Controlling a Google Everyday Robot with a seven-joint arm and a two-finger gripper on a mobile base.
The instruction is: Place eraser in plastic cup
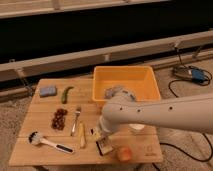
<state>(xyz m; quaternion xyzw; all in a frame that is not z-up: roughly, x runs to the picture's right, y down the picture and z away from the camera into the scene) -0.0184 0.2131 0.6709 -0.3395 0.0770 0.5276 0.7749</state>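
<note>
Camera view: the white arm [150, 112] blocked much of the wooden table [45, 107], partly hiding the cup. Yellow bin [125, 82], fork [76, 120], brush [47, 142], blue pad [48, 91] sat around. The gripper [102, 142] was well above the table near the front edge, fingers pinched shut on the eraser [95, 133], tan with darker bands.

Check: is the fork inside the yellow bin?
No. The fork lies on the wooden table, left of the yellow bin; the gripper is near the table's front edge.
</note>
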